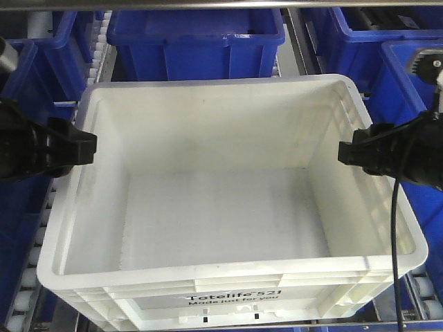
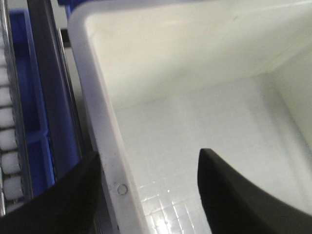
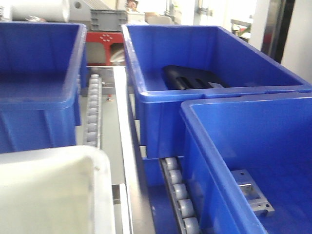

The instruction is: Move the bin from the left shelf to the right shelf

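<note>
Landmark = the crate (image 1: 228, 207), centre of the front view, sitting on the roller lanes (image 1: 31, 277). Left gripper (image 1: 86, 149) at the crate's left rim, one finger inside the wall, one outside. Right gripper (image 1: 346, 152) at the crate's right rim; contact unclear from here. Bins: one behind the crate (image 1: 194, 31), more to its left (image 1: 21, 200) and right (image 1: 415, 90). Crate's inside holds nothing.

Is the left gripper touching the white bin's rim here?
Cannot tell. In the left wrist view the fingers straddle the bin wall, a gap inside; outer contact unclear.
</note>
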Tool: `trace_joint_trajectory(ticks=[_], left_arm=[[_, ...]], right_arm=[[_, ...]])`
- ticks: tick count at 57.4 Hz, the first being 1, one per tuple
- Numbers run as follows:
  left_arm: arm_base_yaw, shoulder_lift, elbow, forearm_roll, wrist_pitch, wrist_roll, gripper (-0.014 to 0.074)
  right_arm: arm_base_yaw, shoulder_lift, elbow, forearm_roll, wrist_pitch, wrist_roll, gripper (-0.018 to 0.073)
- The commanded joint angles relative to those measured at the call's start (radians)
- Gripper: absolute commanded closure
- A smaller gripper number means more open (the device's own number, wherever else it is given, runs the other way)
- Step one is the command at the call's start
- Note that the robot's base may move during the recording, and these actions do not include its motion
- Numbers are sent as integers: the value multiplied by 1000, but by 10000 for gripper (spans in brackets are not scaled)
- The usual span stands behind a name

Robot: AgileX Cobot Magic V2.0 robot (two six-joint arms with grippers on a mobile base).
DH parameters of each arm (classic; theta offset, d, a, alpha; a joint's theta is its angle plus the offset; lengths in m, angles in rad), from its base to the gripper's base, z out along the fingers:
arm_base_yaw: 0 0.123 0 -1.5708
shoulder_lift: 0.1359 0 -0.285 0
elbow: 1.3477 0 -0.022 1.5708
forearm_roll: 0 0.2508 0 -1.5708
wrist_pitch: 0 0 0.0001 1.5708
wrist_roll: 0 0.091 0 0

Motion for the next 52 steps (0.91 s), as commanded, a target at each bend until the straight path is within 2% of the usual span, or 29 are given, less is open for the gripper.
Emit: trace_joint_trajectory(ticks=[1,12,20,29,32,39,52], left_arm=[[-6,-66,-10,-10,-65,37,174],[-6,-209,91,-11,-90,99,174],[-6,-328,174,-11,-103,118,174],[-6,-465,247,-14,-118,137,174],[-6,-507,262,-19,-121,138,174],[-6,-599,292,-50,-125,163,174],[-6,-769,378,-196,-123,329,174]], right_arm=[[-4,-88,17,-34,-88,-52,170],[-4,-268,89,9,-86,-173,170],[-4,-386,101,130,-48,-283,170],[-4,-495,101,273,27,-501,170],[-4,-525,101,298,48,-540,170],[-4,-607,101,307,62,-578,170],[-4,-790,123,308,79,-579,173]])
